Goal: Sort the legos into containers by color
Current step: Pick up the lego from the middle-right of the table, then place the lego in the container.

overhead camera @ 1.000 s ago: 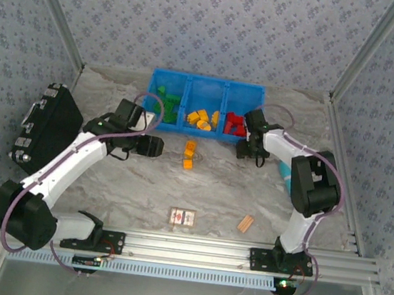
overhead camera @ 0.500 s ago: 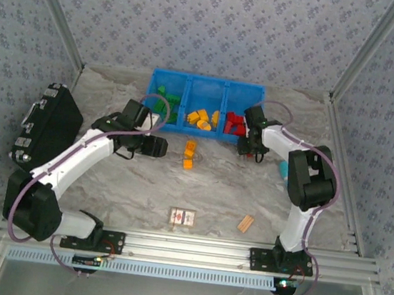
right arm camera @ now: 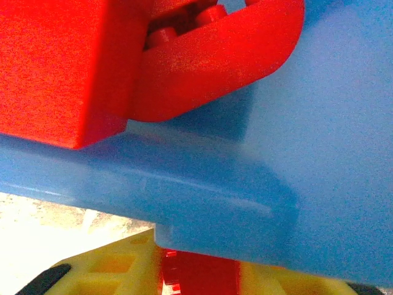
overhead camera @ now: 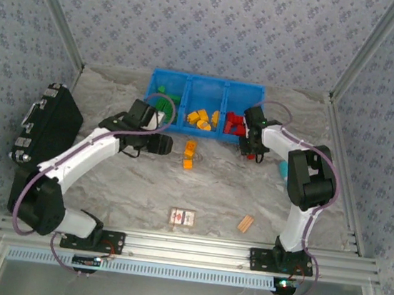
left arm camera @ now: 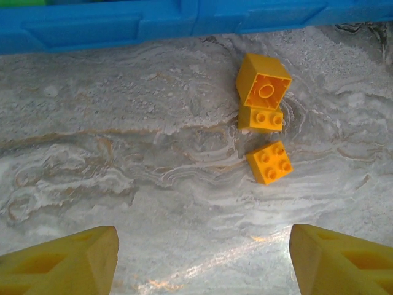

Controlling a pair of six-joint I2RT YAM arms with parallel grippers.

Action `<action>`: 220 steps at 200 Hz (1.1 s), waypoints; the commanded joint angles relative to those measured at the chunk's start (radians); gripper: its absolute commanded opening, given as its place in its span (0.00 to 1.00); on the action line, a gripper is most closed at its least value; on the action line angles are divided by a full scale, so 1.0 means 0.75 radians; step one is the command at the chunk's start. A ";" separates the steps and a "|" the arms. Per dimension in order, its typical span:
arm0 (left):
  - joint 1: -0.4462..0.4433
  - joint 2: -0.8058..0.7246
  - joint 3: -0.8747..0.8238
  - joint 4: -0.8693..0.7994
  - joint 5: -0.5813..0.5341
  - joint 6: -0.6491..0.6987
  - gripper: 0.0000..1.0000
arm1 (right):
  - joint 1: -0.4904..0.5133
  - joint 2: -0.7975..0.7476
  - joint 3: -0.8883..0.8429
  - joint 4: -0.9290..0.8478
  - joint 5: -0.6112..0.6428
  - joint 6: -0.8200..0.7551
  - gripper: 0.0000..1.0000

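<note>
The blue three-bin tray [overhead camera: 207, 91] stands at the back, with green legos [overhead camera: 164, 97] in its left bin, yellow ones [overhead camera: 200, 118] in the middle and red ones [overhead camera: 234, 124] on the right. Loose yellow legos [overhead camera: 190, 154] lie on the table in front of it; the left wrist view shows three of them [left arm camera: 264, 117], one tipped on its side. My left gripper [overhead camera: 163, 144] hovers open just left of them, with nothing between its fingers [left arm camera: 61, 261]. My right gripper [overhead camera: 249, 141] is at the right bin's front wall [right arm camera: 215, 196], shut on a red lego [right arm camera: 199, 273].
A black case [overhead camera: 45, 125] lies at the left wall. A red-and-white card [overhead camera: 183, 217] and a tan wooden block [overhead camera: 246, 223] sit near the front edge. A teal object [overhead camera: 282, 171] shows behind the right arm.
My left arm has swung right, bringing its open gripper closer to the loose yellow legos. The right gripper has stayed at the right bin.
</note>
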 commanded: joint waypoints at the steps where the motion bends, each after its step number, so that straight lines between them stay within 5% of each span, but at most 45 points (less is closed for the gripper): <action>1: -0.060 0.102 0.071 0.091 -0.040 -0.006 0.73 | 0.004 -0.020 0.014 -0.047 -0.001 -0.023 0.33; 104: -0.218 0.509 0.284 0.215 -0.267 0.077 0.74 | 0.033 -0.253 -0.092 -0.062 -0.060 0.001 0.27; 164: -0.222 0.622 0.371 0.225 -0.259 0.111 0.74 | 0.033 -0.423 0.010 -0.122 -0.104 -0.006 0.27; 220: -0.245 0.670 0.401 0.224 -0.198 0.121 0.74 | -0.002 -0.282 0.256 -0.097 -0.117 -0.056 0.27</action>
